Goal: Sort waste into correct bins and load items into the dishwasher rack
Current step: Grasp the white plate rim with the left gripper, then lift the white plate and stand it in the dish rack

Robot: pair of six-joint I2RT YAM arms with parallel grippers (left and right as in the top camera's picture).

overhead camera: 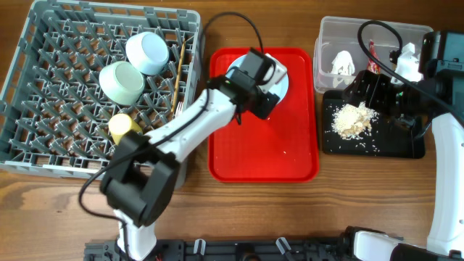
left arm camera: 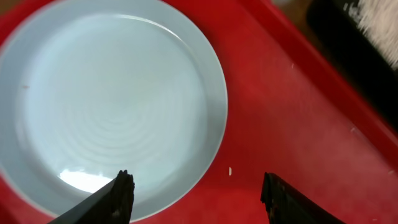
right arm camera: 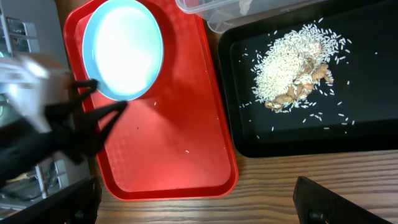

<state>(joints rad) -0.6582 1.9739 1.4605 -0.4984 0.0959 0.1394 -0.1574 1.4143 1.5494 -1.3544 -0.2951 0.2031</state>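
- Pale blue plate (left arm camera: 106, 106): laid flat at the far end of the red tray (overhead camera: 261, 145); not gripped.
- Left hand (left arm camera: 198, 185): held released just above the plate's rim. One finger is seen over the plate, the other over the tray.
- Right hand (right arm camera: 196, 193): spread wide, nothing clasped; seen by the black tray (right arm camera: 373, 124).
- Rice heap (right arm camera: 289, 71): piled in the black tray, with grains scattered around.
- White tissue (overhead camera: 342, 61): lodged in the clear tub (overhead camera: 326, 32).
- Rack (overhead camera: 43, 109): set at the desk's (overhead camera: 362, 203) left. It is loaded with the pale blue bowl (overhead camera: 147, 52), pale green bowl (overhead camera: 121, 81), yellow cup (overhead camera: 123, 127) and chopsticks (overhead camera: 178, 76).
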